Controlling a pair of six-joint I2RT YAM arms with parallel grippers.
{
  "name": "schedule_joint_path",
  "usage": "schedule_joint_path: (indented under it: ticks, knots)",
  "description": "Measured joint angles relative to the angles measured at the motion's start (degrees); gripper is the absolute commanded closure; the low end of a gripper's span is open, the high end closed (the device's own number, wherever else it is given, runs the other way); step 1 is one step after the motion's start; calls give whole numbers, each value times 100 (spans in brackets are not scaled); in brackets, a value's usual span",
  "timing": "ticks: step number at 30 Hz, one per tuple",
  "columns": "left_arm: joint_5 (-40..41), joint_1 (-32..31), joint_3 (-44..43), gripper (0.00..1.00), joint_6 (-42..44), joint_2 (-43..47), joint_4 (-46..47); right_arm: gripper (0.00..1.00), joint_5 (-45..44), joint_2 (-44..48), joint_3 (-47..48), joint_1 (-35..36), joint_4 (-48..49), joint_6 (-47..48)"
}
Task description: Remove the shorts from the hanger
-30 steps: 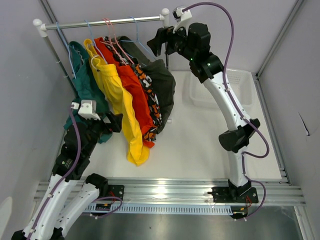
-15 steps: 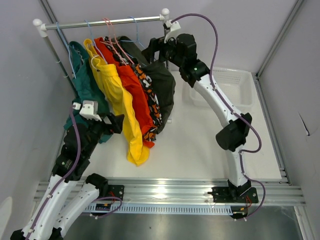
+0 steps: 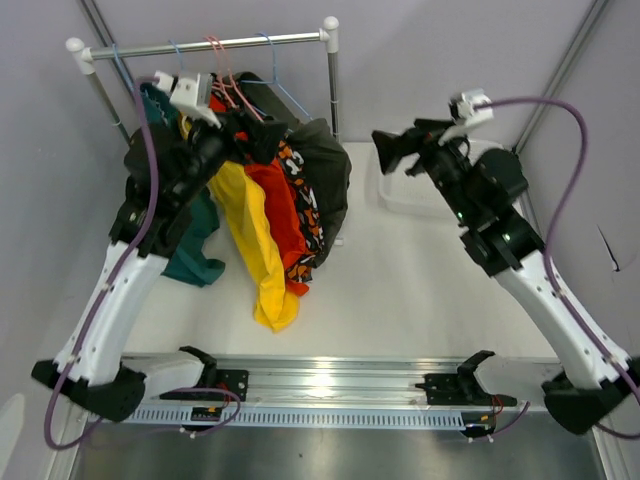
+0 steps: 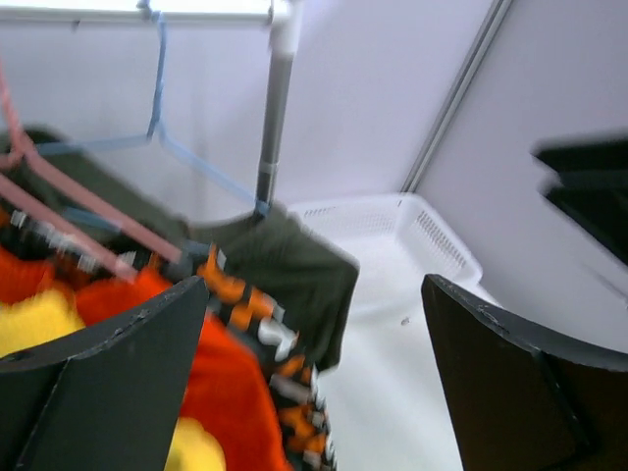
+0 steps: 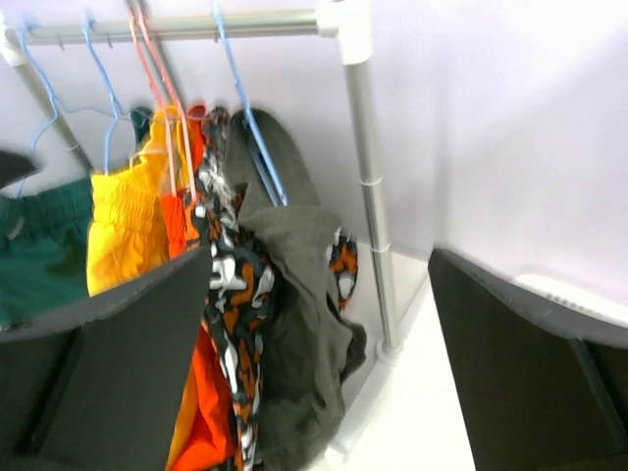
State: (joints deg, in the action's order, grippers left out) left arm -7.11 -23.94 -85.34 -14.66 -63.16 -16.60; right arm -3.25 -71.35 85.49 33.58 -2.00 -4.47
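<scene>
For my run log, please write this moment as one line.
left gripper: open, near shorts | right gripper: open, apart from rack | shorts: five hanging

The top external view looks steeply down from above and behind the near edge, taking in the whole table (image 3: 400,290), from the clothes rail (image 3: 210,44) at the far left corner to the white basket (image 3: 400,200) at the far right. The left wrist view sits close among the garments and faces the far right corner; the right wrist view looks back leftwards from farther off. All three share the rail's upright post (image 4: 275,118) and the dark olive shorts (image 5: 294,294).
</scene>
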Motion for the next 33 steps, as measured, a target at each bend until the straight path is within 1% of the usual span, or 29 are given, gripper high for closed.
schedule_joint_path:
  ticks: [2, 4, 7, 9, 13, 17, 20, 23, 26, 29, 33]
  knots:
    - [-55, -7, -553, 5, -107, -557, 179, 1, -153, 675, -671, -2, 109, -109]
    - [-66, -9, -841, 5, -240, -1038, 389, 1, -260, 1351, -1421, -7, 125, -264]
    - [-46, -17, -1176, 5, -420, -1766, 546, 1, -308, 2052, -2310, -7, -7, -553]
    - [44, -28, -1554, 5, -551, -2391, 507, 1, -317, 2468, -2848, -7, -131, -807]
    - [293, -44, -2546, 6, -765, -3519, 221, 1, -317, 3042, -3508, -7, -476, -1145]
    - [675, -52, -3464, 7, -933, -4203, -157, 1, -358, 3348, -3639, -7, -802, -1217]
    - [1010, -61, -3864, 9, -1043, -4371, -409, 0, -404, 3462, -3639, -7, -922, -1198]
    - [1357, -103, -3960, 10, -1134, -4336, -560, 1, -439, 3528, -3639, -9, -1036, -1154]
    - [1707, -275, -3729, 9, -1113, -4159, -612, 0, -448, 3523, -3652, -9, -1054, -1130]
    - [2055, -605, -3473, 9, -1043, -3945, -688, 1, -446, 3499, -3716, -9, -1058, -1130]
    - [2428, -960, -3438, 10, -1012, -3797, -837, 1, -437, 3427, -3807, -9, -1071, -1137]
